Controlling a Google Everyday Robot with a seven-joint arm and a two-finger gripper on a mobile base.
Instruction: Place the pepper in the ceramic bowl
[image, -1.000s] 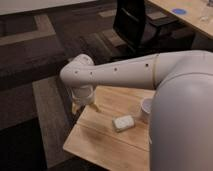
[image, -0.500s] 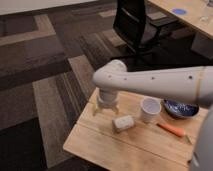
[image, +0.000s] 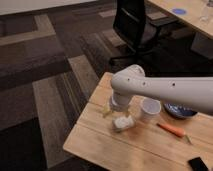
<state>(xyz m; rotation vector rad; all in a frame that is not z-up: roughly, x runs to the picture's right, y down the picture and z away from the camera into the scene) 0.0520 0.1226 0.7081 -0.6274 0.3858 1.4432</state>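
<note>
The orange-red pepper lies flat on the wooden table, right of centre. The dark ceramic bowl with a blue inside stands behind it, partly hidden by my white arm. My gripper hangs under the arm's wrist near the table's left part, just above and left of a pale block. It is well left of the pepper and the bowl, and nothing shows in it.
A white paper cup stands between the block and the bowl. A black flat device lies at the table's front right corner. A black office chair stands behind the table on patterned carpet. A second desk is at the back right.
My arm has swung out of the foreground and stretched across the table, uncovering the pepper and bowl. The gripper has come down closer to the pale block.
</note>
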